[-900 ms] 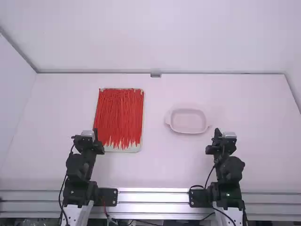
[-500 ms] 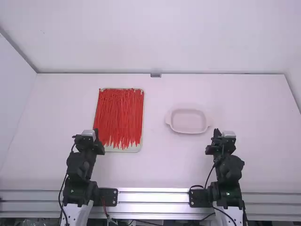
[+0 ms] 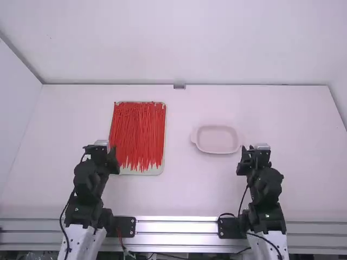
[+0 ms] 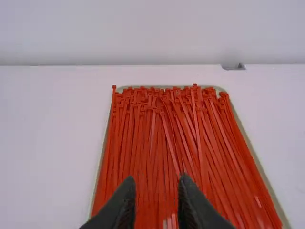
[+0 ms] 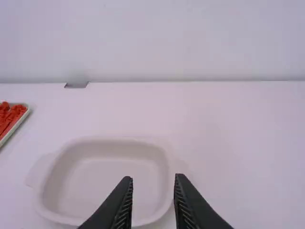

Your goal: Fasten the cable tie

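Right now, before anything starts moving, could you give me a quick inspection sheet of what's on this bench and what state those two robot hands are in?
Surface: white table, bare apart from the items below.
Job's things: red cable ties, many, lying side by side on a flat tray; none looped or fastened as far as can be seen.
Other item: empty white dish beside the tray, apart from it.
Clutter: nothing seen.
Grippers: left hand open, at the ties' near ends, holding nothing; right hand open, at the dish's near side, holding nothing.
Cables: thin black leads along the arms near their bases.
Surroundings: plain white walls, small grey bracket at the far edge, metal rail at the near edge.
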`<state>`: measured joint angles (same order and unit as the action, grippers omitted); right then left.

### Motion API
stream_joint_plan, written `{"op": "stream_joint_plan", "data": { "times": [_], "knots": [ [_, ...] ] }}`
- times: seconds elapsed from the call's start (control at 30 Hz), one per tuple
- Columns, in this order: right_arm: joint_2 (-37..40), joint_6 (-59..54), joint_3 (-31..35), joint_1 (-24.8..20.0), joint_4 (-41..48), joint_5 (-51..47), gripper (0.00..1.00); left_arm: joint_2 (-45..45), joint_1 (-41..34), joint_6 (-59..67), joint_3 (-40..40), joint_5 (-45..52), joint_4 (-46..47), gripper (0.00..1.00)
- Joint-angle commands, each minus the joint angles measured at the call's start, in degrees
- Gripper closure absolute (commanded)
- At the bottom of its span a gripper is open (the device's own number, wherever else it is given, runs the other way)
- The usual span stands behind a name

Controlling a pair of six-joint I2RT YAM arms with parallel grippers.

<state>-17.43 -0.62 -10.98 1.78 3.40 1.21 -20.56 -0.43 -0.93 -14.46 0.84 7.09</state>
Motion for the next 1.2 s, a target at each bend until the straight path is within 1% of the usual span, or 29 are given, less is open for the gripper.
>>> {"op": "stream_joint_plan", "data": {
  "times": [0.0, 0.03, 0.13, 0.67, 0.7, 0.8, 0.83, 0.87, 0.97, 1.07, 1.17],
  "knots": [
    [-2.98, -0.33, -3.93, 0.53, 0.31, 0.26, 0.71, -3.50, -0.59, -0.81, -4.11, 1.34, 0.77, 0.71],
    [-3.52, -0.35, -4.33, 0.59, 0.42, 0.29, 0.70, -4.15, -0.62, -0.88, -4.61, 1.39, 0.97, 0.70],
    [-9.00, -0.56, -8.24, 1.26, 1.59, 0.68, 0.63, -10.59, -0.76, -1.87, -9.52, 1.91, 3.21, 0.62],
    [-30.55, -1.39, -23.67, 3.89, 5.89, 3.11, 0.32, -35.94, -1.94, -3.94, -28.84, 3.62, 12.21, 0.32],
    [-30.88, -1.39, -23.91, 3.92, 5.96, 3.22, 0.31, -36.33, -2.00, -3.96, -29.14, 3.65, 12.35, 0.31],
    [-35.84, -1.58, -27.46, 4.52, 6.84, 3.65, 0.24, -42.14, -1.93, -4.48, -33.54, 4.12, 14.46, 0.24],
    [-36.15, -1.58, -27.69, 4.56, 6.87, 3.68, 0.24, -42.51, -1.94, -4.51, -33.81, 4.14, 14.58, 0.24],
    [-37.85, -1.64, -28.90, 4.78, 7.03, 3.88, 0.21, -44.49, -1.91, -4.70, -35.32, 4.30, 15.42, 0.21],
    [-40.81, -1.70, -31.02, 5.34, 7.84, 4.17, 0.17, -47.94, -2.25, -4.85, -37.96, 4.51, 17.04, 0.17],
    [-43.91, -0.56, -33.26, 6.68, 9.33, 4.42, 0.13, -51.57, -2.55, -1.75, -40.72, 5.02, 19.11, 0.13],
    [-46.35, -0.62, -35.09, 8.20, 10.79, 4.66, 0.09, -54.53, -2.67, -1.64, -42.99, 5.15, 20.32, 0.09]
  ]
}}
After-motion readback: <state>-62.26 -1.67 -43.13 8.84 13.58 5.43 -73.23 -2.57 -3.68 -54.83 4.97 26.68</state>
